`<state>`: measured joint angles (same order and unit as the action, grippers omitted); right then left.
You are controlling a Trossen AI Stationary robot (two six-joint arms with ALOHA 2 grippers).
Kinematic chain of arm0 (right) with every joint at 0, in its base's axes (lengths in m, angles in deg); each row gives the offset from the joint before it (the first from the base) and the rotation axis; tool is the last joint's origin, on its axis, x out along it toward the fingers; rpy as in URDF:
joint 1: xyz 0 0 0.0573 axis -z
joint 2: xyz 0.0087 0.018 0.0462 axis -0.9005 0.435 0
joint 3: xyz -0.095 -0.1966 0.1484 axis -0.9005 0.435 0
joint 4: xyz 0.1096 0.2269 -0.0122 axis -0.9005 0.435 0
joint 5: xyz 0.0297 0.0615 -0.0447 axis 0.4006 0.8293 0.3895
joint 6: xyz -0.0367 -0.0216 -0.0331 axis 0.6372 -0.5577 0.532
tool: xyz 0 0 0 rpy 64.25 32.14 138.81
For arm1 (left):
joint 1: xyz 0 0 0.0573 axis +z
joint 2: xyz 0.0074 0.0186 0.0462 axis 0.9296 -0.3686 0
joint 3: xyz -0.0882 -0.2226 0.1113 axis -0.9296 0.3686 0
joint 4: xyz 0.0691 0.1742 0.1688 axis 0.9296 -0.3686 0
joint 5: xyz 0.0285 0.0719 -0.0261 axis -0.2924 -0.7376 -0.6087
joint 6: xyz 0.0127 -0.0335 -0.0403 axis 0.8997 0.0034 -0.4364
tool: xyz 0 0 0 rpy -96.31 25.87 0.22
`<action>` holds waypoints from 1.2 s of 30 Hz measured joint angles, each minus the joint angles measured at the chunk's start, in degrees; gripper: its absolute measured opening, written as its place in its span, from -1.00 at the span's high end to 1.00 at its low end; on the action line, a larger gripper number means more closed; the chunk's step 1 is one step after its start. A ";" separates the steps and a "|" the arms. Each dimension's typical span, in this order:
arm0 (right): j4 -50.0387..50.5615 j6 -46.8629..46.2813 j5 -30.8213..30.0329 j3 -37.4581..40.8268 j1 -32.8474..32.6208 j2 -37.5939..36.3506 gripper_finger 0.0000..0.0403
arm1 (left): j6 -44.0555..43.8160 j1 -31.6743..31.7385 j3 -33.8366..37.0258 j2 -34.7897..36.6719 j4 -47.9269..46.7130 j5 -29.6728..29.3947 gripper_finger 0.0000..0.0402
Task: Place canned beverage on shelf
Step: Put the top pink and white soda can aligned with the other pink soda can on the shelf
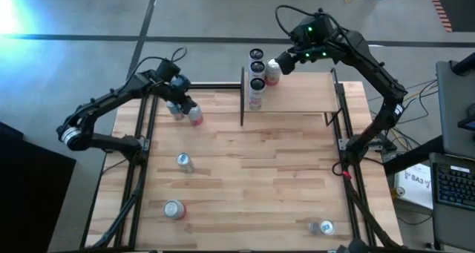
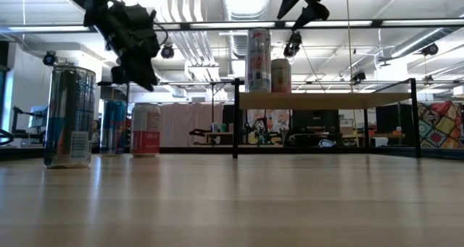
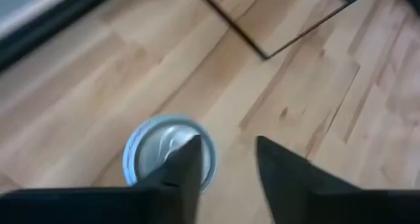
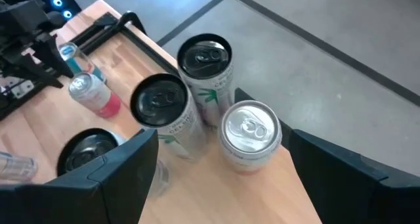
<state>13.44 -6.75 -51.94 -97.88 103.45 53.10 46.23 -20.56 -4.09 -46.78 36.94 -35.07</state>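
Right end effector (image 4: pixel 216 152) hangs spread wide over a silver-topped can (image 4: pixel 249 133) standing on the shelf (image 1: pixel 304 97) beside 3 black-topped cans (image 1: pixel 257 67). Left end effector (image 3: pixel 226 165), fingers parted, hovers over a can (image 3: pixel 167 148) on the counter (image 1: pixel 252 171); it grips nothing.

A grey concrete floor (image 1: pixel 208 15) is stretching around the desk, crossed by dark seam lines. Pipes and ducts (image 2: pixel 196 8) are running along the white ceiling (a curtain (image 2: pixel 190 120) is hanging far behind), while a keyboard (image 1: pixel 454 182) is sitting to one side.
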 joint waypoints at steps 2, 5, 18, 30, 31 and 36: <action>-0.04 0.13 -0.01 0.48 0.01 0.01 -0.63 | -0.54 0.00 0.00 -1.23 -0.64 0.00 0.13; -0.24 0.32 -0.01 1.20 0.01 0.02 -0.63 | -0.96 -0.37 0.00 -3.13 -0.54 -0.02 -0.22; -0.22 -1.30 0.08 2.55 0.01 0.02 -0.63 | 1.64 -1.99 -0.15 -6.48 -0.29 -10.87 -0.54; -0.45 -3.22 0.10 2.55 0.01 -0.09 -0.63 | 3.97 -2.81 -1.53 -4.26 -0.86 -11.88 -0.23; -0.44 -3.47 0.10 2.55 0.01 -0.09 -0.63 | 4.03 -2.91 -1.79 -4.22 -0.43 -10.94 -0.22; -1.04 -3.78 0.09 2.55 0.01 -0.09 -0.63 | 4.04 -3.82 -1.94 -4.21 -0.39 -10.08 -0.18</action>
<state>12.40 -10.53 -51.85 -95.34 103.46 53.02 50.27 -24.38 -6.03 -50.99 36.55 -45.15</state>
